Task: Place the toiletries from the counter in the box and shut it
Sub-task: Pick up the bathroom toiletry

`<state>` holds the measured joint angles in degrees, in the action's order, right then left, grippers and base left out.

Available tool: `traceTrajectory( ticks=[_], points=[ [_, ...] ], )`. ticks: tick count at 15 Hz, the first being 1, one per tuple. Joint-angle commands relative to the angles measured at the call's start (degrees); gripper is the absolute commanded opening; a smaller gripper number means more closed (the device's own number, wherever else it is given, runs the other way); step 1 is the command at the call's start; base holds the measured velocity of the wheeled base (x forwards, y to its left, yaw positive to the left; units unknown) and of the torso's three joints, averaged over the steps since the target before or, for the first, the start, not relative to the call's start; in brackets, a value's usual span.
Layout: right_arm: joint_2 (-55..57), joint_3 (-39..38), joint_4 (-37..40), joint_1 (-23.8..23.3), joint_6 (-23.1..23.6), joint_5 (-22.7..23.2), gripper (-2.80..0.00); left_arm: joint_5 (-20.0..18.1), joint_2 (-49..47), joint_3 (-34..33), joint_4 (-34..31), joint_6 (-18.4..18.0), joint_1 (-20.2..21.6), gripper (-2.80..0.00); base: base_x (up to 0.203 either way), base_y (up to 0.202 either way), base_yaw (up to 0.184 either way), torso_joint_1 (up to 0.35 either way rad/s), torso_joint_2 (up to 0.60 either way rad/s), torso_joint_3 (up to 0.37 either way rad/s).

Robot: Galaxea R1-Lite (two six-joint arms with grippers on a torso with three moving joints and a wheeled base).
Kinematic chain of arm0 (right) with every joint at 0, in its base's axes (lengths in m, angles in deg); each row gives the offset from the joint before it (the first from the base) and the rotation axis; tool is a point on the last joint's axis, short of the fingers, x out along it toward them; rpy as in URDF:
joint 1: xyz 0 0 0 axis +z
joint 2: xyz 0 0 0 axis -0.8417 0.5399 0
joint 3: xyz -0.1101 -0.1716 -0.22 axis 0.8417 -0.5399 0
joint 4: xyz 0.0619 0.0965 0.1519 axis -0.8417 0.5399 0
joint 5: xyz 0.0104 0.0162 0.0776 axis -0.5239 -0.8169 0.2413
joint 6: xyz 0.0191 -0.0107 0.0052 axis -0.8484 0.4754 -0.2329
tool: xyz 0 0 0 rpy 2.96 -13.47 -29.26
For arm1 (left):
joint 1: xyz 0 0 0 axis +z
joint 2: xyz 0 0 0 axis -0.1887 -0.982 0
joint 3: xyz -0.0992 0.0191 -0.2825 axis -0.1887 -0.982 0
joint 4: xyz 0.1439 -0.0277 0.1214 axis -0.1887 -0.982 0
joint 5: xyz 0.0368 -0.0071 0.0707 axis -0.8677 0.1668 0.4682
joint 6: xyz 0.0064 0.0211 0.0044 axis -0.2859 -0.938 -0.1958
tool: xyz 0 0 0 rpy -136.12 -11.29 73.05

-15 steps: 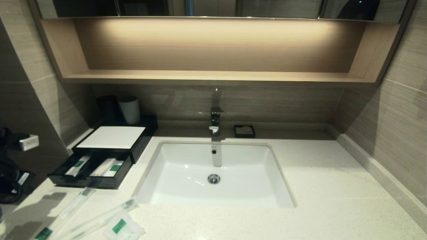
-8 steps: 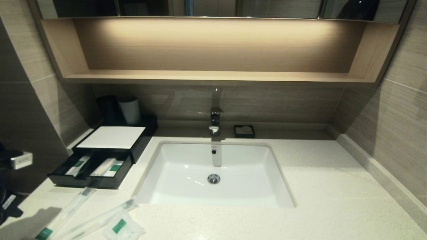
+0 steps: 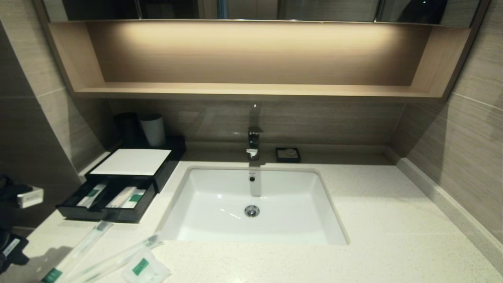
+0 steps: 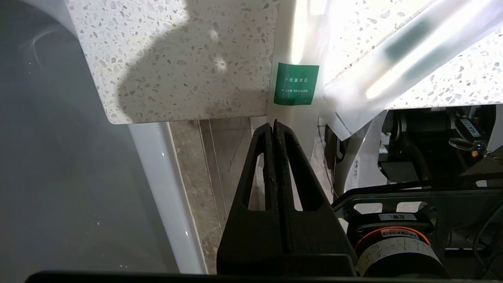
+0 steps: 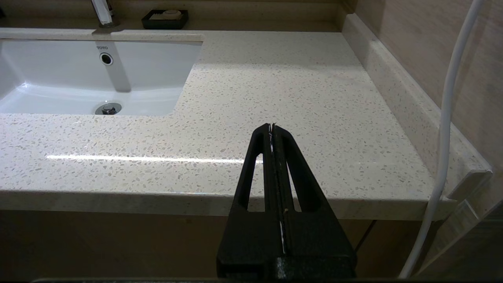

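Observation:
Two clear-wrapped sticks (image 3: 80, 249) (image 3: 118, 257) and a small white sachet (image 3: 145, 269), all toiletries, lie on the counter (image 3: 393, 220) at its front left. Behind them the black box (image 3: 131, 162) has its drawer (image 3: 104, 214) pulled out, with green-labelled packets inside. My left gripper (image 4: 274, 124) is shut and empty, above the counter's front edge, its tip short of the green-labelled end of one stick (image 4: 295, 84). The other stick (image 4: 408, 43) lies beside it. My right gripper (image 5: 272, 126) is shut and empty, before the counter's front edge on the right.
A white sink (image 3: 212, 188) with a tap (image 3: 254, 143) sits mid-counter. A black soap dish (image 3: 288, 155) stands behind it. Two cups (image 3: 153, 129) stand behind the box, under a wooden shelf (image 3: 251, 88). Walls close both sides.
The left arm's part at the far left of the head view has dropped lower. The toiletries, box and drawer have not moved.

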<state>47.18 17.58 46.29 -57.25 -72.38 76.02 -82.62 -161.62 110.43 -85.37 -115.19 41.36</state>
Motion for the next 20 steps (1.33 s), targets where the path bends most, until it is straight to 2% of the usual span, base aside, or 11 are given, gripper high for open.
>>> traceTrajectory(
  ticks=[1, 7, 20],
  points=[
    [-0.1, -0.1, 0.0, 0.0, 0.0, 0.0, -2.80, 0.0, -1.8, 0.1, -0.2, -0.3, 0.0, -2.80, 0.000, 0.000, 0.000, 0.000, 0.00, 0.000],
    [-0.1, -0.1, 0.0, 0.0, 0.0, 0.0, -2.80, 0.1, -2.9, -2.4, -0.1, -3.6, 0.0, -2.80, 0.000, 0.000, 0.000, 0.000, 0.00, 0.000],
    [-0.1, -0.1, 0.0, 0.0, 0.1, 0.0, -2.80, 0.2, -2.8, -4.9, 0.6, -5.4, 0.0, -2.80, 0.000, 0.000, 0.000, 0.000, 0.00, 0.000]
  ],
)
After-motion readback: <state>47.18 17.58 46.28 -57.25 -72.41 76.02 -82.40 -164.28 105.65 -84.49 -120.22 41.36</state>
